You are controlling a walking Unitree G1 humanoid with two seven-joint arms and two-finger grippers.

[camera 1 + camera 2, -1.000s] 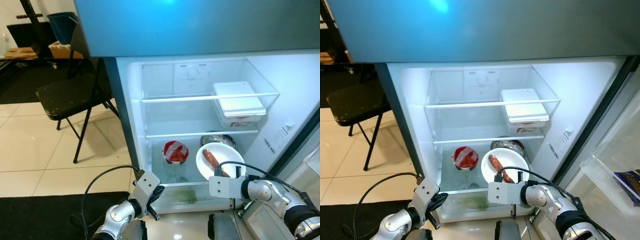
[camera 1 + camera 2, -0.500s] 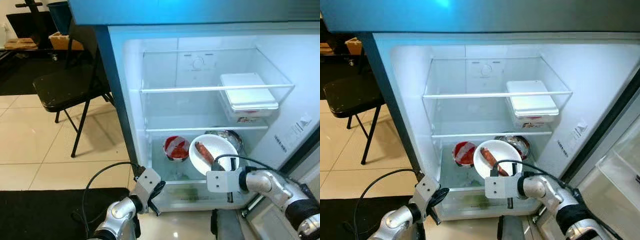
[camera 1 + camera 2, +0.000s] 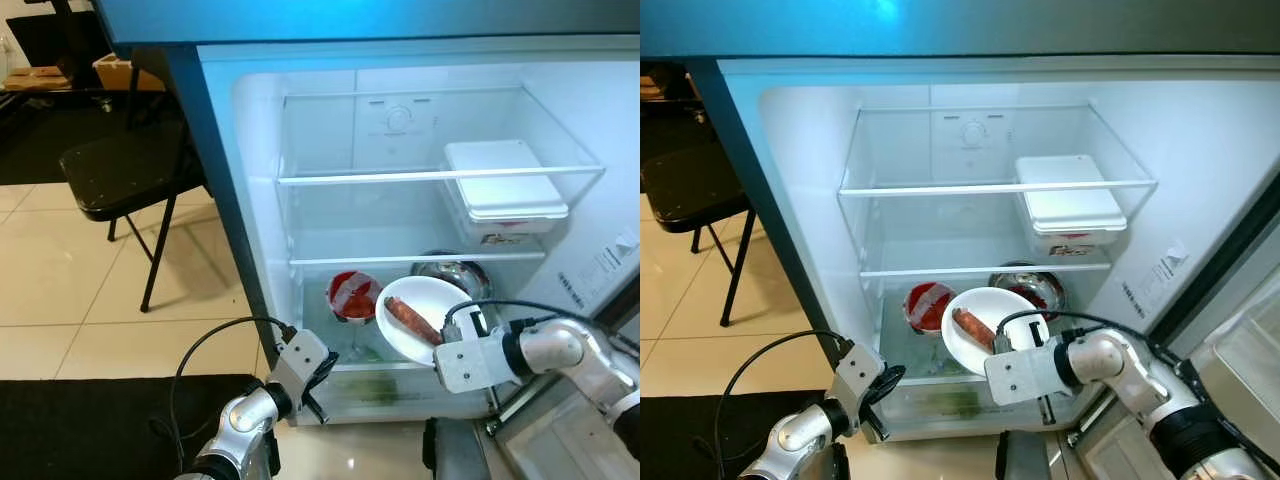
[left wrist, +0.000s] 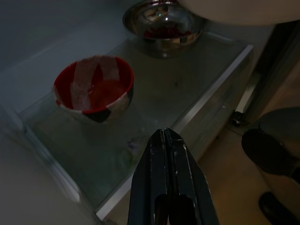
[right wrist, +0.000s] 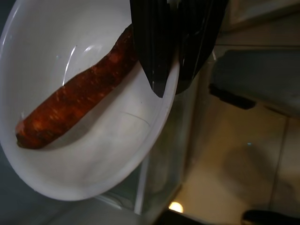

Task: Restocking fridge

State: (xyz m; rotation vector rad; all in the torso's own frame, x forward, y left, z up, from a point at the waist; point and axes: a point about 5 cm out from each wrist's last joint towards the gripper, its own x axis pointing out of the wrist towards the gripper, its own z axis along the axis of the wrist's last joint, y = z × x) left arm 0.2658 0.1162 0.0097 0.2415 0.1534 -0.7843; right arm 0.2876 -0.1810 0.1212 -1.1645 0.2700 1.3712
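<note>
Right wrist view shows the right gripper [image 5: 168,70] pinching the rim of a white plate [image 5: 93,154], one finger on each face, with a reddish sausage [image 5: 77,96] lying lengthwise across it, one end right at the fingers. From the head cameras, the plate hangs tilted before the lowest glass shelf [image 3: 345,350], between the red bowl [image 3: 352,297] and steel bowl [image 3: 455,274], so the open spot lies straight ahead. Low at the fridge's front, the left gripper [image 4: 165,154] has its fingers pressed together, empty.

steel bowl [image 3: 452,276] half behind white plate [image 3: 420,318]
</note>
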